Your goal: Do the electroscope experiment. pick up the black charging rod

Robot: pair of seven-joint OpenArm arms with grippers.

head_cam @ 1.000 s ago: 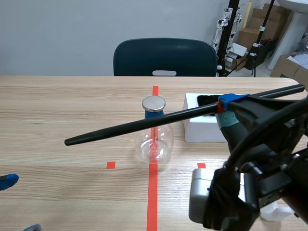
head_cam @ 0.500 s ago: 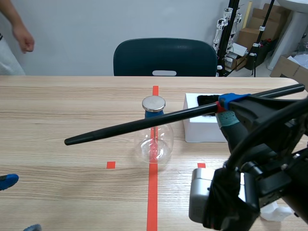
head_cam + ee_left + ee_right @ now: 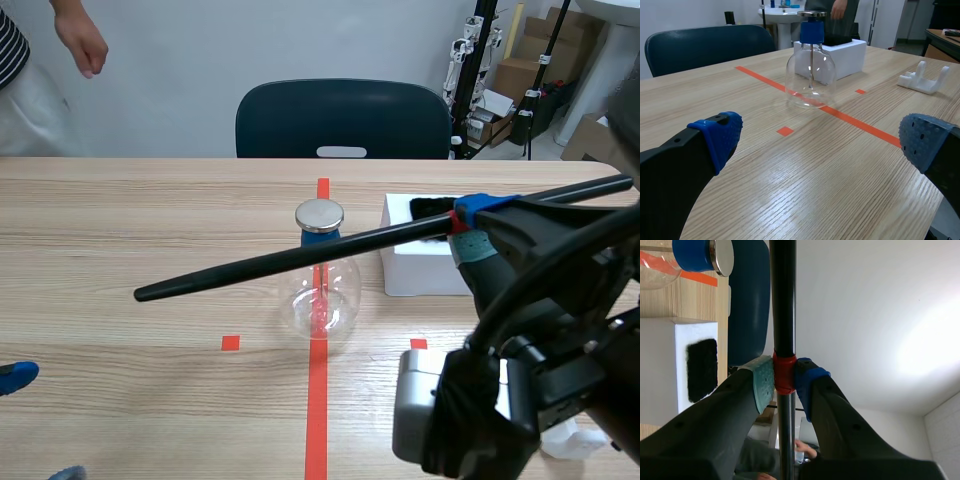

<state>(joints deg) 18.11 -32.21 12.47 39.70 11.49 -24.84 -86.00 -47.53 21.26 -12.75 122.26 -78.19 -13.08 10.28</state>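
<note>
The right gripper, at frame right, clamps the long black charging rod aloft across centre, crossing the clear glass flask electroscope, left gripper agape; pickup looks complete, charging it seemingly next.

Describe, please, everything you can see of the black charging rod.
The black charging rod is long, thin, smooth and glossy, narrowing to its free tip. A red band rings it where the right gripper is shut on it. It hangs above the table, nearly level, with the tip slightly lower toward the robot's left, and crosses in front of the glass electroscope. Nothing else is seen touching it.
</note>
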